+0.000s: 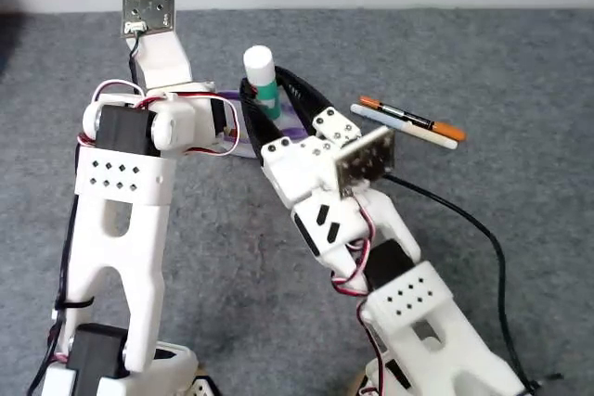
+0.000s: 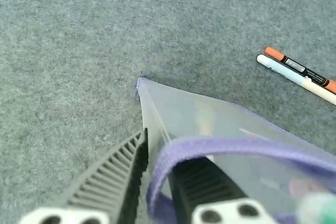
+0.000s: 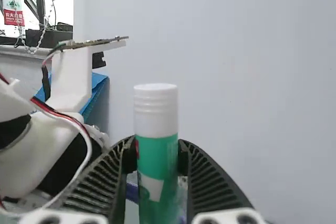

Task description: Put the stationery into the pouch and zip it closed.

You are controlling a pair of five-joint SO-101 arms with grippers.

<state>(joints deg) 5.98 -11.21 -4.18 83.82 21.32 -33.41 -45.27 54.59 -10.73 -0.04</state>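
Grey carpet [image 1: 520,62] under pouch [image 2: 210,124] — pale wall [image 3: 252,77]

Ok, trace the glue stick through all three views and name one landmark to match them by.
High view: the glue stick stands upright over the pouch, gripped by the right pincer.
Left wrist view: a blurred green shape beside the pouch's purple trim, likely it.
Right wrist view: upright between that pincer's fingers.
Landmark: the pouch, whose edge the left pincer grips.
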